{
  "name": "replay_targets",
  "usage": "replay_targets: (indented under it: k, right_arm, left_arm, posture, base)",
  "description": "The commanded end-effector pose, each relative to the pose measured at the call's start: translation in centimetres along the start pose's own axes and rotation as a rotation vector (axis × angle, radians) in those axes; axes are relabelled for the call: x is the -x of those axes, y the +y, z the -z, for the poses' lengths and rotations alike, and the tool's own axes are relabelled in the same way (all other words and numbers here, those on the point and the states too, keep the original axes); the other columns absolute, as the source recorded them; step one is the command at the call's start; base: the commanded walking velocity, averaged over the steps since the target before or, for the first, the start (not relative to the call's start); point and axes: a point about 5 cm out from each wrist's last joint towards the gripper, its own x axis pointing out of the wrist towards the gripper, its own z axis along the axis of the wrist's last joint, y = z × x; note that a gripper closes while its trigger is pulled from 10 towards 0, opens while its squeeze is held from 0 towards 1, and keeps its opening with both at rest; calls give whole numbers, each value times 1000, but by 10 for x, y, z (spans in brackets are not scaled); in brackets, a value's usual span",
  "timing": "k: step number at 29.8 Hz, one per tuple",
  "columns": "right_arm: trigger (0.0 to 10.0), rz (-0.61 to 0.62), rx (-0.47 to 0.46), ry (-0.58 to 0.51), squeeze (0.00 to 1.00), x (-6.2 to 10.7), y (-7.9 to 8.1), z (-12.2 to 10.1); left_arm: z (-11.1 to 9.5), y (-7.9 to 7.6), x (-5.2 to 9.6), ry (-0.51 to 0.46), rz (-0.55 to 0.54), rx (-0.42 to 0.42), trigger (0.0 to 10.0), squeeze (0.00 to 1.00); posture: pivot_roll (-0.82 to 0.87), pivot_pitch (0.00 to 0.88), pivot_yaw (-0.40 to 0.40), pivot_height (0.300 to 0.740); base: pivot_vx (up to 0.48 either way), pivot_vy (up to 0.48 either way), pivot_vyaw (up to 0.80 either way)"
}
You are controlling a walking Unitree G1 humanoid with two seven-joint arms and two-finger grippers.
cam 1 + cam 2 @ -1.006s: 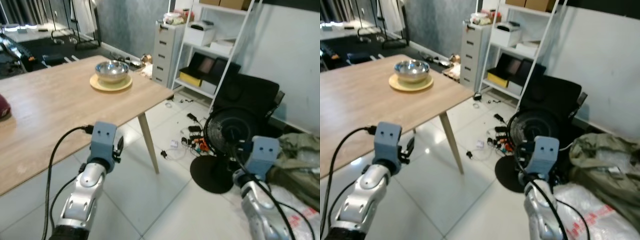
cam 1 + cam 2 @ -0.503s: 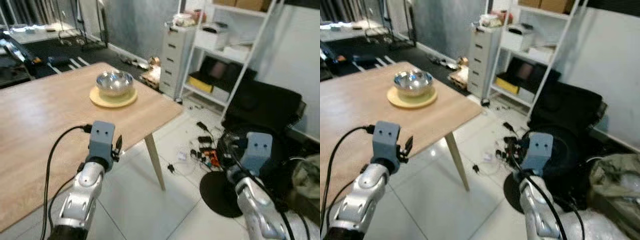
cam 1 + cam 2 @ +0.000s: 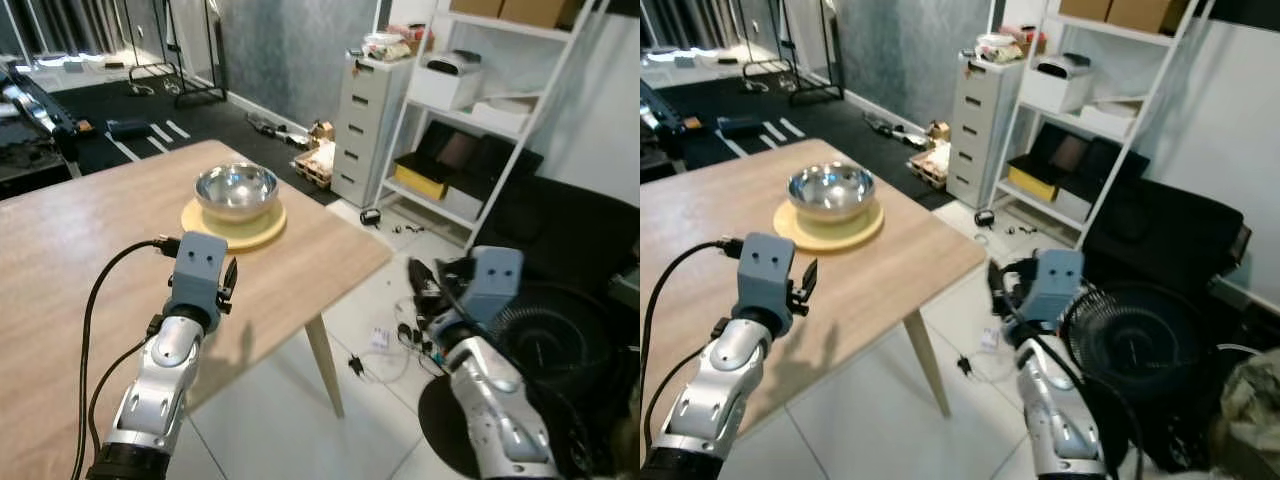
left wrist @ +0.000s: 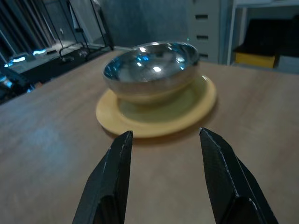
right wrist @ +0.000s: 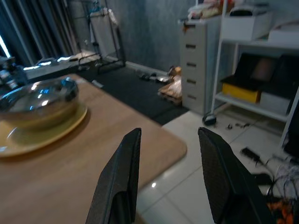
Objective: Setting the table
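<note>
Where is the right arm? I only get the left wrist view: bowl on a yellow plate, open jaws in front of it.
Observer: The right gripper is raised just off the table's corner, jaws open, pointing forward toward the drawer cabinet and shelf.
Operator: Is the plate near an edge?
Observer: The plate sits by that same corner of the table, set in from both edges.
Operator: Anything on the floor there?
Observer: A black fan stands behind the right arm, and cables lie on the tiles beside the table leg.
</note>
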Motion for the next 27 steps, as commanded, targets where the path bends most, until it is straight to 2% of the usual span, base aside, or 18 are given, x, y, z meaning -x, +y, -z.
replay_targets:
  k: [1,14,17,18,22,23,24,25,26,27]
  right_arm:
    - [10000,-3,-16,13,0,1,3,4]
    - [10000,-57,-24,20,0,3,11,6]
    - [10000,-113,-31,27,0,4,18,6]
    - [10000,-113,-31,27,0,4,18,6]
    - [10000,-141,-35,40,0,6,21,9]
    - [10000,-141,-35,40,0,6,21,9]
    - [10000,-142,-33,41,0,6,20,9]
    - [10000,-142,-33,41,0,6,20,9]
    - [10000,-142,-32,43,0,6,20,9]
    - [10000,-142,-32,43,0,6,20,9]
  left_arm:
    - [4,3,2,10,-2,-23,10000,0]
    - [-6,1,1,-49,11,-86,10000,0]
    - [-18,-2,4,-136,44,-158,10000,0]
    - [-18,-2,4,-136,44,-158,10000,0]
    - [-40,-10,9,-254,130,-205,10000,0]
    - [-40,-10,9,-254,130,-205,10000,0]
    - [-48,-17,15,-272,236,-181,10000,0]
    - [-48,-17,15,-272,236,-181,10000,0]
    - [-51,-22,21,-249,349,-101,10000,0]
    - [-51,-22,21,-249,349,-101,10000,0]
  posture:
    - [123,56,33,740]
    - [122,59,33,740]
    - [123,59,33,740]
    - [123,59,33,740]
    - [125,59,32,740]
    - [125,59,32,740]
    - [125,59,32,740]
    - [125,59,32,740]
    - [125,59,32,740]
    - [125,59,32,740]
  base:
    - [480,0,0]
    - [480,0,0]
    - [477,0,0]
    - [472,0,0]
    - [433,0,0]
    - [337,0,0]
    - [0,0,0]
    - [0,0,0]
    - [0,0,0]
    - [0,0,0]
